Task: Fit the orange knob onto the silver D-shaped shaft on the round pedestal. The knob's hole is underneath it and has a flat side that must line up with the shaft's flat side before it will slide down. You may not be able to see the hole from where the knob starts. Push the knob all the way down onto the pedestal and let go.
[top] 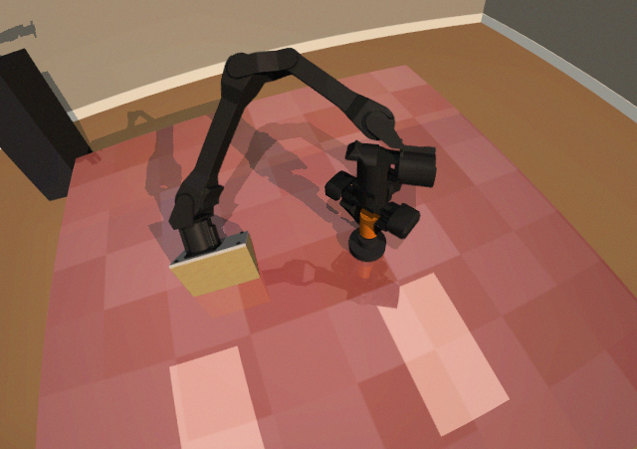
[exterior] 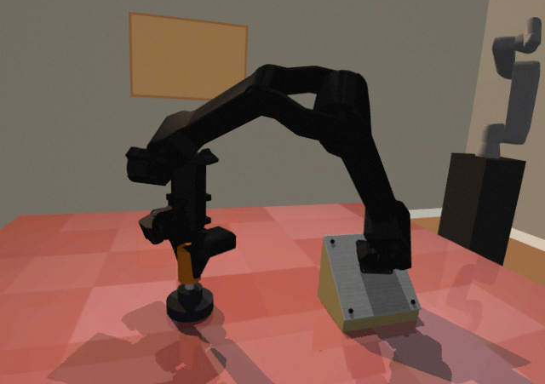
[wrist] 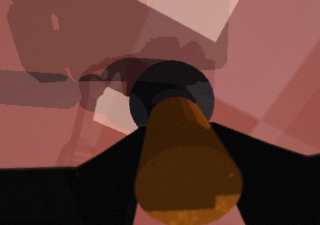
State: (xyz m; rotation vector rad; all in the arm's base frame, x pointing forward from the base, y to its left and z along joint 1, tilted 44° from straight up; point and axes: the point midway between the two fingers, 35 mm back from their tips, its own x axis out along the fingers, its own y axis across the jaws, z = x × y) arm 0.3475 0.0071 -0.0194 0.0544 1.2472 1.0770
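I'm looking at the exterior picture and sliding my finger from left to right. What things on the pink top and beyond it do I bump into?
Orange knob → sloped arm mount → black stand behind at the far right.

orange knob (top: pixel 368 224) (exterior: pixel 186 266) (wrist: pixel 189 170), black pedestal (top: pixel 366 251) (exterior: pixel 189 308) (wrist: pixel 172 72), red-checked tabletop (top: pixel 309 382) (exterior: pixel 272 300) (wrist: pixel 280 75)
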